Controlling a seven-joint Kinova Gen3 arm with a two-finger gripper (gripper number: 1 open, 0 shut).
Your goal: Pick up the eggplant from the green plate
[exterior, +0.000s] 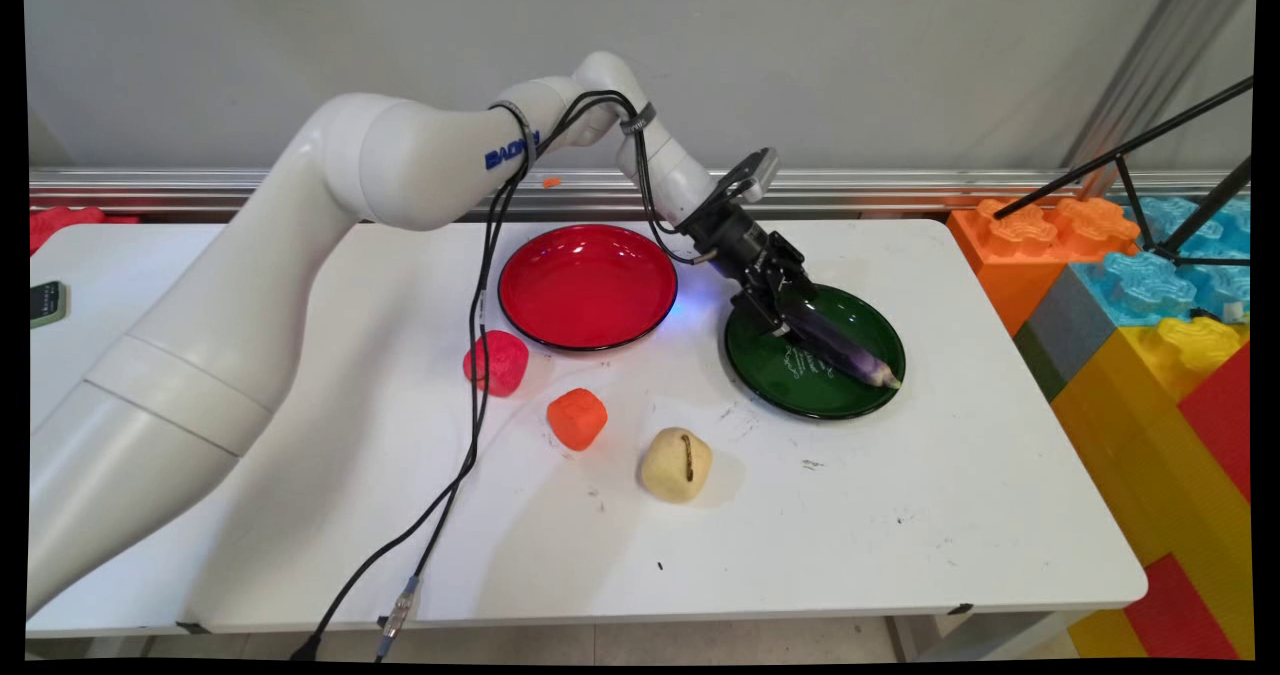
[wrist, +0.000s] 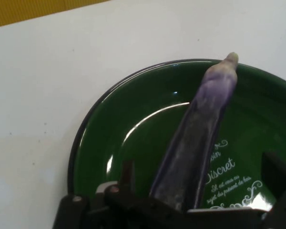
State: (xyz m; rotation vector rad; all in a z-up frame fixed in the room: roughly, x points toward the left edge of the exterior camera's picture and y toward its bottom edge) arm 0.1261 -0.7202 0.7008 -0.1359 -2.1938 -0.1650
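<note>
A long purple eggplant [exterior: 845, 353] lies slanted in the green plate [exterior: 800, 395], its pale tip resting on the plate's right rim. My black gripper [exterior: 785, 320] is low over the plate's left half, around the eggplant's thick end. In the hand view the eggplant [wrist: 195, 138] runs up from between the fingers [wrist: 128, 174] across the green plate [wrist: 124, 124], which carries white lettering. The fingers stand apart on either side of it, with gaps showing, so the gripper is open.
A red plate [exterior: 587, 285] sits just left of the green one. Nearer the front lie a pink-red toy [exterior: 496, 362], an orange toy [exterior: 577, 418] and a beige lump [exterior: 676, 464]. Large coloured blocks [exterior: 1150, 305] and black tripod legs stand beyond the table's right edge.
</note>
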